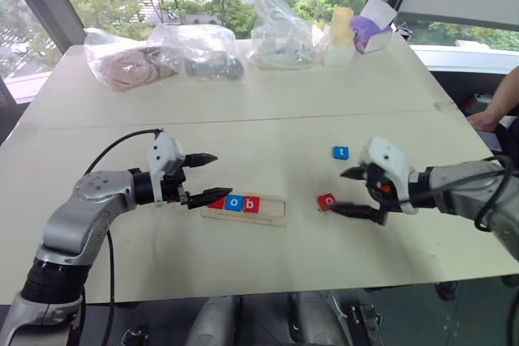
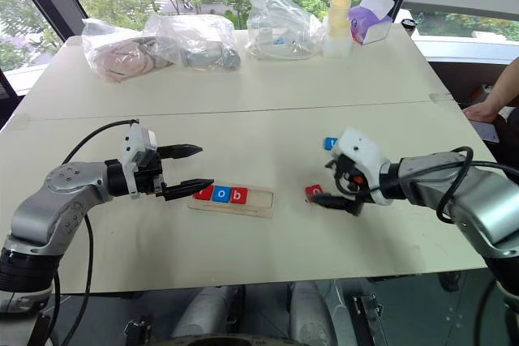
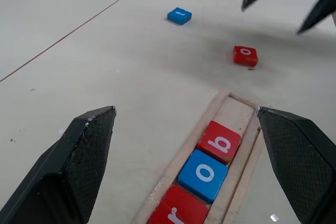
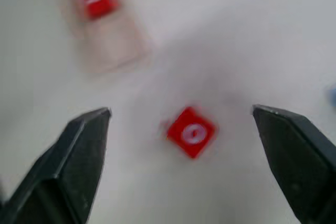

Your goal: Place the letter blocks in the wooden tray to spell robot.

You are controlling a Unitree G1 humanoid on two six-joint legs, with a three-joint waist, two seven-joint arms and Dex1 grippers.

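From the head views, the wooden tray [image 1: 247, 209] is seen lying on the bench [image 1: 268, 131] with three letter blocks set in it: a red r [image 3: 176, 214], a blue o [image 1: 233, 202] and a red b [image 1: 251, 204]. Two slots at its right end are left bare, so the job looks a little over half done. A red o block [image 1: 326, 201] and a blue t block [image 1: 340, 152] are left loose on the bench, well apart from the tray. The left gripper [image 1: 203, 178] is held just beside the tray's left end, with its fingers spread wide and nothing between them. The right gripper [image 1: 347, 192] is held just beside the red o, fingers wide and empty too. In the left wrist view, the three placed blocks are seen flat and in a neat row. In the right wrist view, the red o is seen lying flat and turned at a slant between the wide fingers, not touched by them.
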